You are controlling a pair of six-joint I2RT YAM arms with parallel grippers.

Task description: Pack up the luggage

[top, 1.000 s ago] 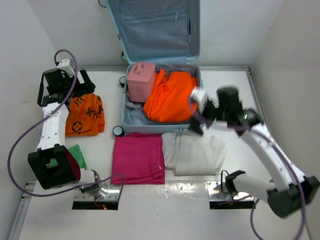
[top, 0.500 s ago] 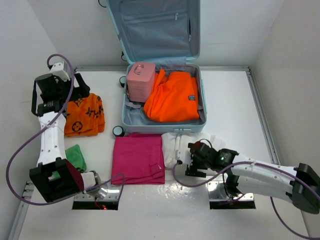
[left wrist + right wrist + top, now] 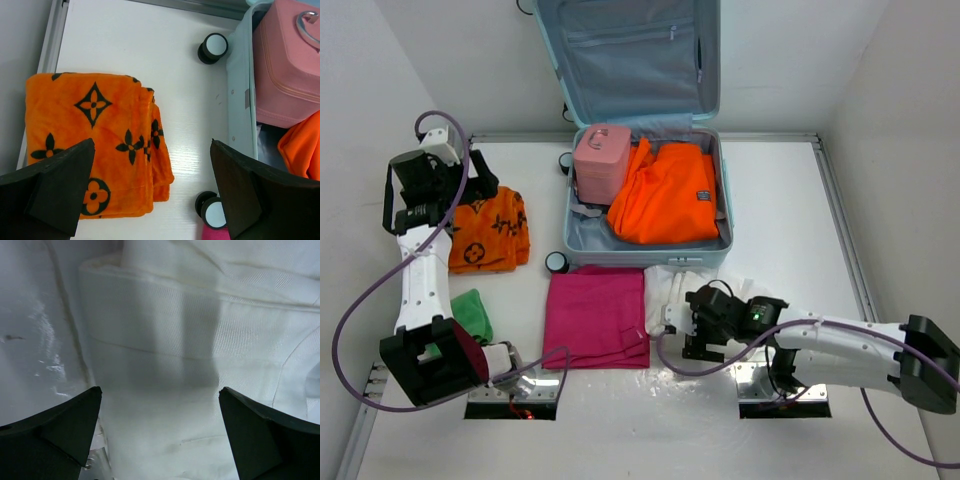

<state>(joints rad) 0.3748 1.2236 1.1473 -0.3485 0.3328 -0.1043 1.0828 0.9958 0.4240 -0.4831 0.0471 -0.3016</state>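
Luggage open at far middle of table, pink case and orange garment inside. Right gripper spread wide, low over folded white cloth (nothing held). Risk: pinch catches top layer only, fold unravels on lift. Left gripper wide, empty, above orange patterned towel.

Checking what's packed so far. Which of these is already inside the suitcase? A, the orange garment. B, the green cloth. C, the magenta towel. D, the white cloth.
A: the orange garment lies in the open suitcase, beside the pink case.
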